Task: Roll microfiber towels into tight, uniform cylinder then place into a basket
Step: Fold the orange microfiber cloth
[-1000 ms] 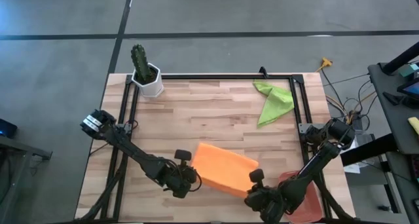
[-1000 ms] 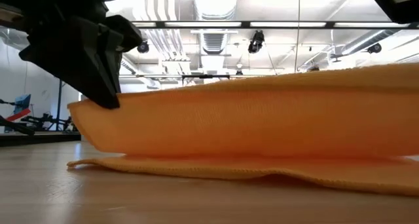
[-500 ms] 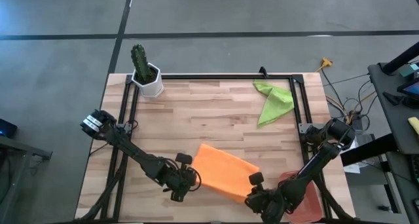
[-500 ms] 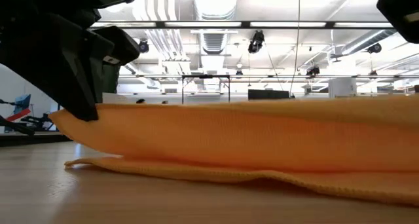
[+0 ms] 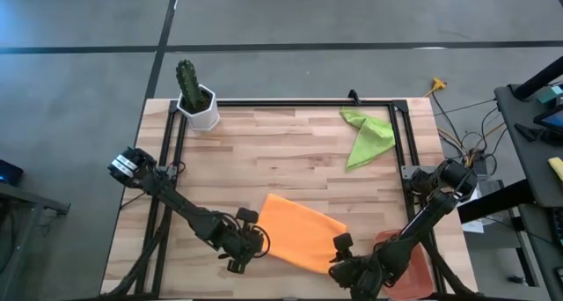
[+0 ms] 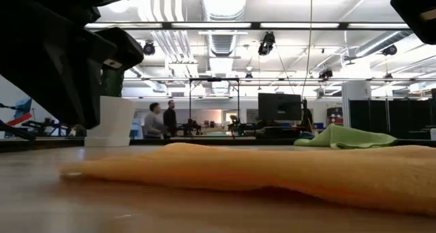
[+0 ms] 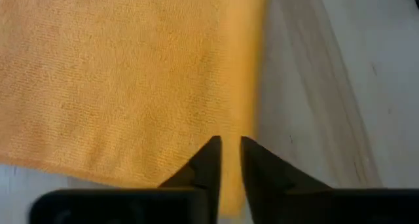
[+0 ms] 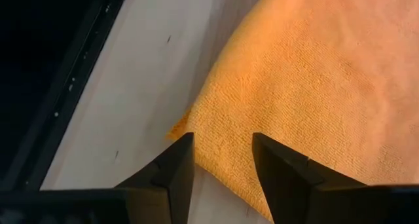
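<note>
**Orange towel lies flat between both claws at the near edge**

The orange towel [image 5: 299, 233] lies on the table [image 5: 290, 151] near the front edge, its long axis running slantwise from the left claw [image 5: 249, 248] toward the right claw [image 5: 345, 260]. Each claw sits at one near corner, equally close. The left claw is nearly closed, a thin slit between its fingers, hovering over the towel's edge and holding nothing. The right claw is spread, released, above the opposite corner. The towel looks folded, soft, slightly humped, not yet rolled. The green towel [image 5: 368, 135] lies crumpled at the far right. The basket [image 5: 413, 266] is mostly hidden beneath the right arm.
</note>
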